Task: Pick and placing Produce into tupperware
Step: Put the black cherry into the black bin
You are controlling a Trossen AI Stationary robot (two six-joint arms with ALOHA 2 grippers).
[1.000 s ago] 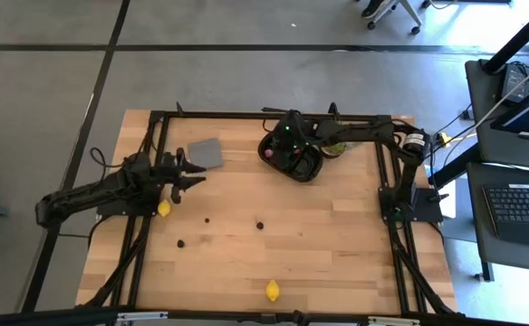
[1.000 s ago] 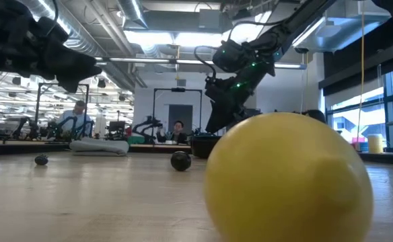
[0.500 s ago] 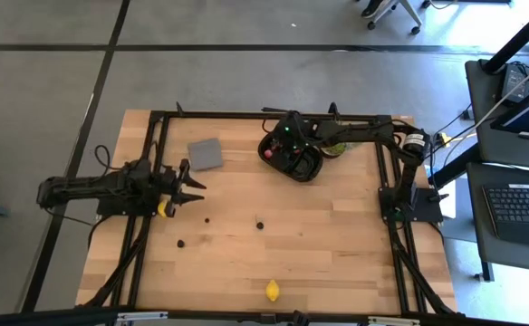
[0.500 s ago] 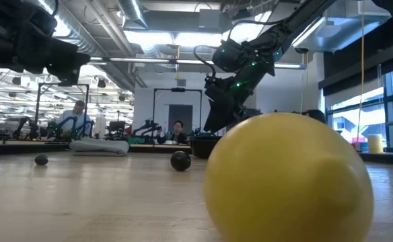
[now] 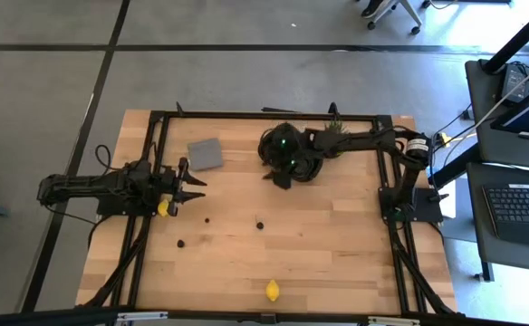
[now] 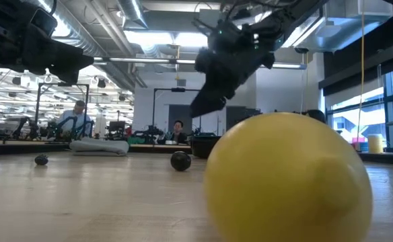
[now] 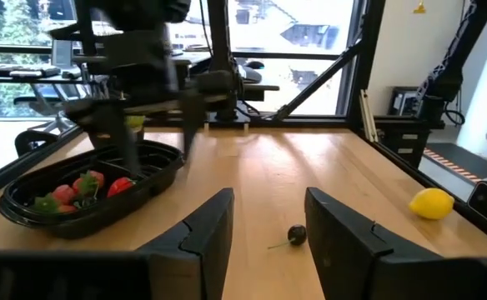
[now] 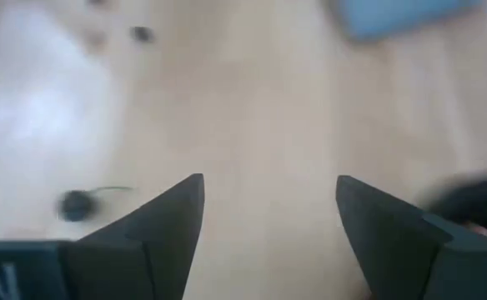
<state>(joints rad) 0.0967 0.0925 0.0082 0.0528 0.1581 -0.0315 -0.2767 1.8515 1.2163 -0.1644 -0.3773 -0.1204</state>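
three strawberries (image 7: 85,185) via left wrist only

- The tupperware (image 5: 302,163) lies at the desk's (image 5: 337,244) far edge, strawberries (image 7: 85,187) in it.
- A square piece (image 5: 206,154) lies left of it.
- One lemon (image 5: 273,290) sits near the front edge, another (image 5: 163,208) at the left.

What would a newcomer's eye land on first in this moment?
In the low view, a yellow lemon sitting right by the camera fills much of the picture. From above, the right pincer hangs open and empty at the near edge of the black tray, which holds red strawberries. The left pincer hovers beside a second lemon, with dark berries scattered on the wooden table.
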